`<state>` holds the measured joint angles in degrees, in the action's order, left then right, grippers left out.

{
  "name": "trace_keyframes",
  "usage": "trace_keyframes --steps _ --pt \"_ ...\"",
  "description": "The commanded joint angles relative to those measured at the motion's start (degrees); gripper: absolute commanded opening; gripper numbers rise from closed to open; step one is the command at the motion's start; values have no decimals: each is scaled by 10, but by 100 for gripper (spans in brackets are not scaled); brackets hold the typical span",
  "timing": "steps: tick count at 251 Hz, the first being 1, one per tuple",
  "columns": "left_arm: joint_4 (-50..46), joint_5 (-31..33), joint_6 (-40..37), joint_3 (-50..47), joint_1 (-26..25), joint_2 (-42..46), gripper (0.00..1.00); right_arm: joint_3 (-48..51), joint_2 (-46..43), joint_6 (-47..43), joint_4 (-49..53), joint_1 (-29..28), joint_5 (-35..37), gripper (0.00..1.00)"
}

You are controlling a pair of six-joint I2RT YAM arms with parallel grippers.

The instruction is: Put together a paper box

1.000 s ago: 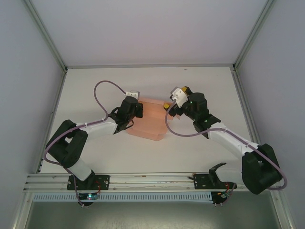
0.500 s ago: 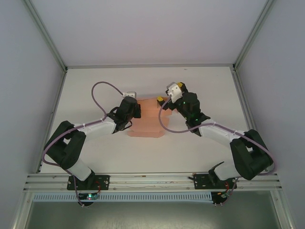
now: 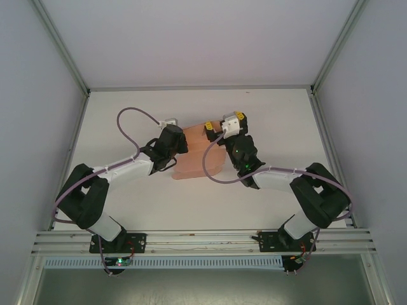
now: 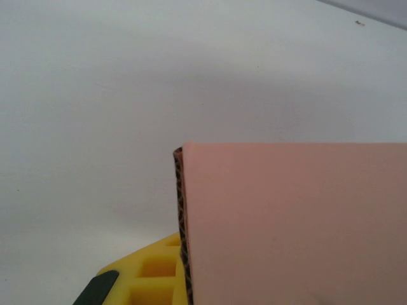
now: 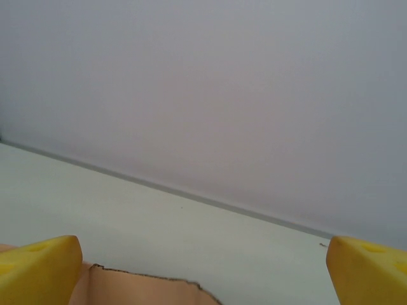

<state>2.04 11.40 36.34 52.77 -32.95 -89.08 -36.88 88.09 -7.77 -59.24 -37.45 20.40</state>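
- White table (image 3: 273, 111), pale walls (image 3: 51, 76) on all sides.
- Paper box (image 3: 196, 160), salmon-pink card, sits mid-table. It looks partly raised; the exact fold state is hard to read from above.
- Left tool (image 3: 177, 147) is at the box's left side.
- Left wrist view: a pink panel (image 4: 292, 222) stands close to the lens with its raw corrugated edge showing. One yellow finger (image 4: 149, 276) is just beside that edge.
- The second finger is hidden behind the card, so cannot tell whether the left tool pinches the panel or only backs it.
- Right tool (image 5: 203, 283) is spread wide, with yellow fingertips (image 5: 38, 270) at the far left and far right of its wrist view.
- Between them, low in frame, is only a ragged card edge (image 5: 146, 283). The tool holds nothing; whether it touches the card, cannot tell.
- From above, the right tool is at the box's far right corner, over the top edge.
- Step in hand, likely: fold or press a side wall while the left side is braced.
- To do it well, the left side should act as the anchor. The right tool should come down square on the card edge, straddle it evenly, then close gently.
- Thin card will likely crease or buckle if pinched off-centre or pushed at an angle.
- Risk: the box could slide on the smooth table if only one side is loaded.
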Motion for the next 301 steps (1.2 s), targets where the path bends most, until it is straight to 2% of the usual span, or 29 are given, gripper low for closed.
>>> trace_keyframes --steps 1,36,79,90,117,127,165,301 --pt "-37 29 -15 25 -13 14 0 8 -56 11 79 21 -66 98" --pt "-53 63 -30 30 -12 18 0 11 -137 24 270 70 -179 98" --pt "-60 69 -48 40 -12 20 0 30 -215 6 408 104 -198 99" --pt "-64 70 -50 43 -12 19 0 22 -224 -1 459 115 -221 98" --pt "-64 73 -53 43 -12 22 0 12 -226 7 525 134 -223 98" --pt "-64 72 -54 41 -12 24 0 10 -221 18 529 141 -211 98" --pt "-64 68 -57 40 -12 28 0 3 -191 27 529 162 -235 98" --pt "-57 34 -47 36 -12 31 0 -27 -95 53 376 159 -351 98"
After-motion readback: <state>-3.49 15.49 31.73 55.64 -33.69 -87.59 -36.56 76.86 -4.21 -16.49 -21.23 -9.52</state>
